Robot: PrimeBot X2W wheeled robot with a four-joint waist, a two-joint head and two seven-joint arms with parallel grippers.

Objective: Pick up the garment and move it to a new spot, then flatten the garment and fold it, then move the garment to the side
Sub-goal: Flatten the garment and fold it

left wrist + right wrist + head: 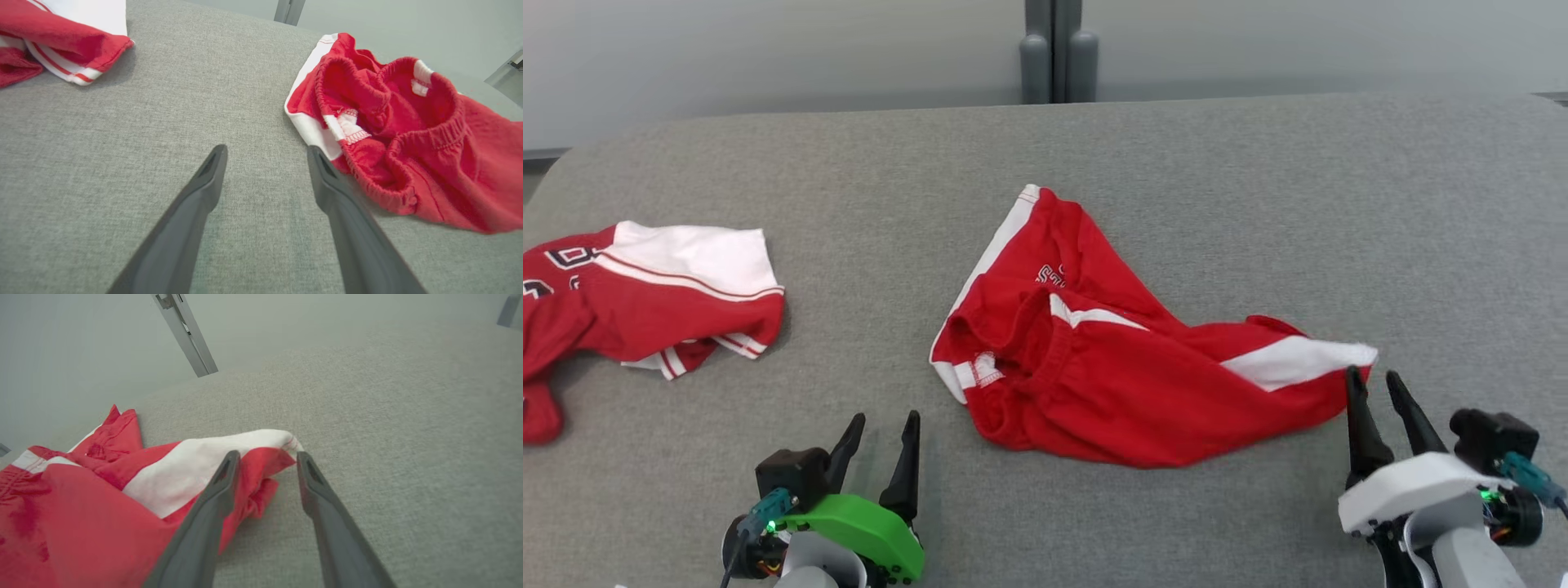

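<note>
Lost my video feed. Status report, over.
Left gripper open, empty, beside the shorts at the waistband. Right gripper open, jaws either side of a leg hem. Shorts crumpled, unfolded. Red jersey off left, clear of them.

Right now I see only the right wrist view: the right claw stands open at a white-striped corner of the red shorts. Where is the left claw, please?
Observer: The left claw is open over the bare gray table, close beside the waistband end of the shorts.
Operator: Is there another thing on the table?
Observer: Yes, a second red and white garment lies apart at the robot's far left.
</note>
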